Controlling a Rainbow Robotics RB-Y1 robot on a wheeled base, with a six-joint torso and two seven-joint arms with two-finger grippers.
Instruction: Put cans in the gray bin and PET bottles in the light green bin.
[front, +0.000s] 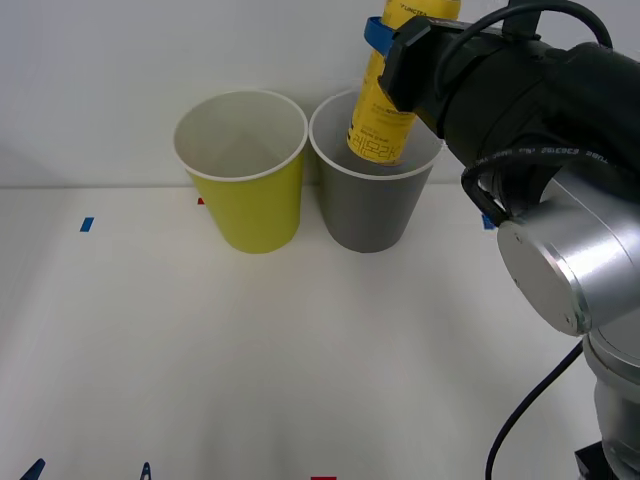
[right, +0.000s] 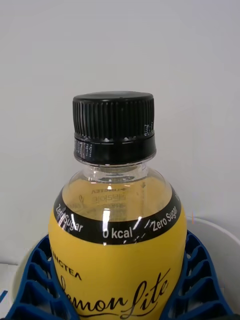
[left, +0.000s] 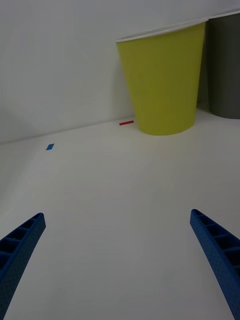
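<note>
My right gripper is shut on the PET bottle, a small yellow bottle with a black cap, and holds it slightly tilted. The bottle's base hangs at the mouth of the gray bin. Left of that bin, almost touching it, stands the light green bin. In the right wrist view, blue fingers clamp both sides of the PET bottle, and a pale bin rim shows behind it. The left gripper rests open low over the table near its front left, facing the light green bin.
Both bins stand at the back of the white table against a white wall. Small tape marks lie on the table: blue at the left, red beside the green bin, and red at the front edge.
</note>
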